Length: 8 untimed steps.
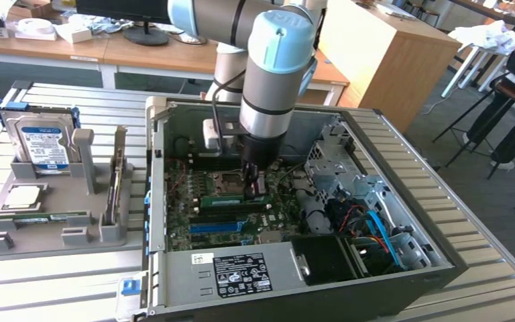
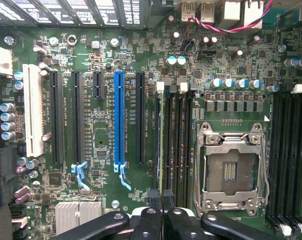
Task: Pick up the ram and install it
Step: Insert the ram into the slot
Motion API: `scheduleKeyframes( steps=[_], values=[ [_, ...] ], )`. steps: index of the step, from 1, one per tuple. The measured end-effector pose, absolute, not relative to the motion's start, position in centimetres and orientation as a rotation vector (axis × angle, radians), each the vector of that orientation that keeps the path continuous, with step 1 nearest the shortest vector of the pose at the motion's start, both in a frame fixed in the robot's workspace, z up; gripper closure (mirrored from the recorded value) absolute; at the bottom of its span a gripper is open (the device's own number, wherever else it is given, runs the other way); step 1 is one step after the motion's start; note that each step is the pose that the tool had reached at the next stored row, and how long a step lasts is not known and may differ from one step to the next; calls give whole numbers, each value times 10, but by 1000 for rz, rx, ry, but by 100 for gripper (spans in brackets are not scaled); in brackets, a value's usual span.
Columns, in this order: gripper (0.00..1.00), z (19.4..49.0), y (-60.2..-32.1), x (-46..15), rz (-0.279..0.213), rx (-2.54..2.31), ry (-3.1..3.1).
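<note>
Closest to us in the exterior view, a silver, labelled power-supply cover (image 1: pixel 239 272) is sitting at the front of the open black computer case (image 1: pixel 445 265), which is resting on a grey slatted metal table (image 1: pixel 61 288). Just behind the cover, a long blue plastic slot (image 1: pixel 212 227) is lying across the green motherboard (image 1: pixel 182 231). Beyond that, we are seeing the black two-fingered gripper (image 1: pixel 255 189) reaching down into the case. Its fingers are pinching, almost fully closed, one end of the ram (image 1: pixel 224 200), a thin green circuit-board stick. The stick is standing on edge along the black memory slots (image 2: pixel 180 150), beside the square silver processor socket (image 1: pixel 224 180). We cannot tell whether it is seated. Toward the exterior view's left, a second green stick (image 1: pixel 38 217) is lying in a grey plastic holder tray (image 1: pixel 51 241). Farther back in the tray, a blue-labelled hard drive (image 1: pixel 45 144) is standing upright.
</note>
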<state>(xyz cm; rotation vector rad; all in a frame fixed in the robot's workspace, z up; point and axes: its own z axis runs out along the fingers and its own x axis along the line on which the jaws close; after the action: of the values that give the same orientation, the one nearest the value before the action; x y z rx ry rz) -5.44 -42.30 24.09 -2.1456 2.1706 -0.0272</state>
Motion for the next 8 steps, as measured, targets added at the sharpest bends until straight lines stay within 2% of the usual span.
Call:
scheduleKeyframes(
  steps=[8],
  values=[
    [88, 244, -423, -54, -26, -2146, 2171]
  ],
)
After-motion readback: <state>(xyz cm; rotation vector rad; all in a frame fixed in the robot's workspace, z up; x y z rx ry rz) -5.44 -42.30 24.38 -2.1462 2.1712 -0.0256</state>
